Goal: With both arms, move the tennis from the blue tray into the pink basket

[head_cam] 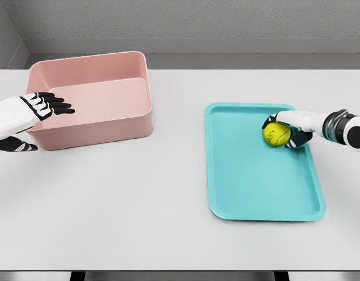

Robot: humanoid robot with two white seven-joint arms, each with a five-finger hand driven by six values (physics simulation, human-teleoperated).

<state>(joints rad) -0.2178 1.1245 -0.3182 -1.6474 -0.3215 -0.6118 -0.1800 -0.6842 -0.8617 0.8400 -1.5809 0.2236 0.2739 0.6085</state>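
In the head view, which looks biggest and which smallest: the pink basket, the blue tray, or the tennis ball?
1. The pink basket and the blue tray look about alike in spread; the basket sits farther from the camera, so I won't rank them.
2. The tennis ball, held by the right hand, is plainly smallest.

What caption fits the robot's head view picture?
Right hand grips the tennis ball on the blue tray; left hand waits at the pink basket.

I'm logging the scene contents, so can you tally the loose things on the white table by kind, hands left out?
Yellow-green fuzzy tennis ball: 1, in the tray, right hand closed around it
Teal flat plastic tray: 1
Pink deep plastic basket: 1
Total: 3
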